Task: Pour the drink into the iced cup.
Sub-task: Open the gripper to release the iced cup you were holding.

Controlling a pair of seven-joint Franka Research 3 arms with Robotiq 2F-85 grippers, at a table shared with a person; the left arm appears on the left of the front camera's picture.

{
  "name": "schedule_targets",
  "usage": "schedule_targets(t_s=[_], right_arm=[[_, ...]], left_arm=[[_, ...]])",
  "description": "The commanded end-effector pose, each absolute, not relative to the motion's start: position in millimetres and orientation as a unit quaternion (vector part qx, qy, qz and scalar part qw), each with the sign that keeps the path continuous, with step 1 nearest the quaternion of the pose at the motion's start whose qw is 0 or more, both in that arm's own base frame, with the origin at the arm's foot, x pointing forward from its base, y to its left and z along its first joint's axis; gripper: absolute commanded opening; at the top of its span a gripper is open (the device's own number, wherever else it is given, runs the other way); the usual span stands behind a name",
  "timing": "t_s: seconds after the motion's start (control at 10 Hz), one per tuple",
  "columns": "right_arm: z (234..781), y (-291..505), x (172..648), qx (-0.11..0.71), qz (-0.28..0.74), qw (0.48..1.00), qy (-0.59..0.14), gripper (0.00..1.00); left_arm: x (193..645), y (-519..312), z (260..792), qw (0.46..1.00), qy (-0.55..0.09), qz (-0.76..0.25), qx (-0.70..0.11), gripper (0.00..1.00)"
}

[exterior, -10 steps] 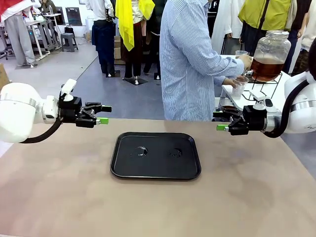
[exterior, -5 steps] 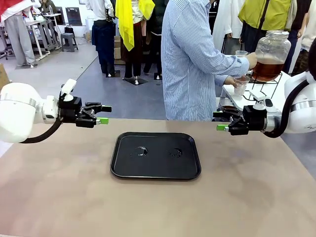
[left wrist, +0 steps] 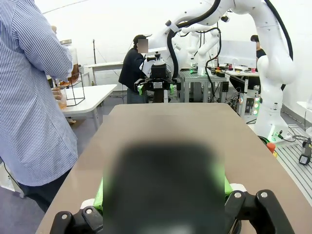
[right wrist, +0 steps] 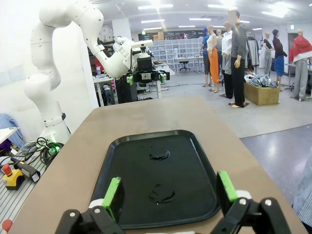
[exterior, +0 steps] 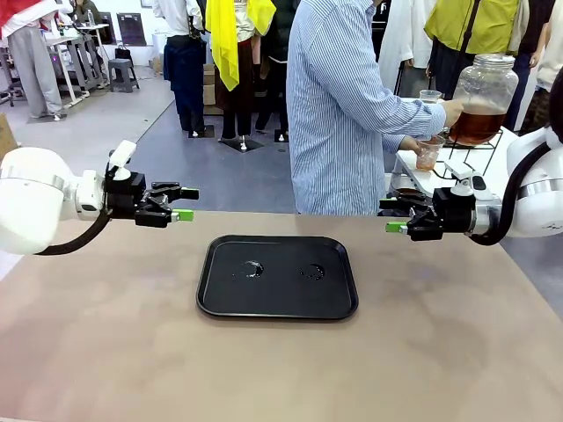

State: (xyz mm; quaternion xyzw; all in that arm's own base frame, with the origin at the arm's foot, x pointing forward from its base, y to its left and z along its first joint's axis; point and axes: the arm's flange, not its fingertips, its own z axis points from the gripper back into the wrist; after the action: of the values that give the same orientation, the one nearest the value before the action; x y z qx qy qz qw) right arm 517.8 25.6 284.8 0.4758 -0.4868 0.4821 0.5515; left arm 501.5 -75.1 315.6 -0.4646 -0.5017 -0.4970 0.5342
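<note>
Hovering over the brown bench (exterior: 132, 352), the 2 arms face each other across a black tray (exterior: 277, 276) that sits at the centre of the frame with 2 small wet patches on it. The left gripper (exterior: 179, 204) hangs at mid-left of the front view, its green-padded fingers spread wide with nothing between them. The right gripper (exterior: 392, 215) mirrors it at mid-right, fingers also wide apart and holding nothing; in its own wrist view the 2 green pads (right wrist: 111, 191) frame the tray's near edge. At the upper right of the front view, beyond the bench, a person in a blue striped shirt (exterior: 343, 105) stands turned toward a white side table (exterior: 479, 171). There a large glass jar (exterior: 482, 98) on a black wire stand holds the drink (exterior: 476, 125), amber-brown liquid filling its lower part. One hand of the person (exterior: 450, 112) rests against the jar, the other holds a clear cup (exterior: 427, 155) just below it, and the cup shows an amber tint inside.
</note>
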Motion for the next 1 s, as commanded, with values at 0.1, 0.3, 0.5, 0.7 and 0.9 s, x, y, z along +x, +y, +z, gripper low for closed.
schedule_targets(t_s=[0.1, 0.3, 0.5, 0.7, 0.9], right_arm=[[288.7, 27.4, 519.4, 0.478, 0.483, 0.551, -0.484, 1.0], [288.7, 27.4, 519.4, 0.478, 0.483, 0.551, -0.484, 1.0], [288.7, 27.4, 519.4, 0.478, 0.483, 0.551, -0.484, 1.0], [288.7, 27.4, 519.4, 0.478, 0.483, 0.551, -0.484, 1.0], [288.7, 27.4, 519.4, 0.478, 0.483, 0.551, -0.484, 1.0]], left_arm=[[502.5, -75.4, 317.8, 0.535, -0.499, -0.5, -0.464, 1.0], [502.5, -75.4, 317.8, 0.535, -0.499, -0.5, -0.464, 1.0], [502.5, -75.4, 317.8, 0.535, -0.499, -0.5, -0.464, 1.0], [502.5, -75.4, 317.8, 0.535, -0.499, -0.5, -0.464, 1.0], [502.5, -75.4, 317.8, 0.535, -0.499, -0.5, -0.464, 1.0]])
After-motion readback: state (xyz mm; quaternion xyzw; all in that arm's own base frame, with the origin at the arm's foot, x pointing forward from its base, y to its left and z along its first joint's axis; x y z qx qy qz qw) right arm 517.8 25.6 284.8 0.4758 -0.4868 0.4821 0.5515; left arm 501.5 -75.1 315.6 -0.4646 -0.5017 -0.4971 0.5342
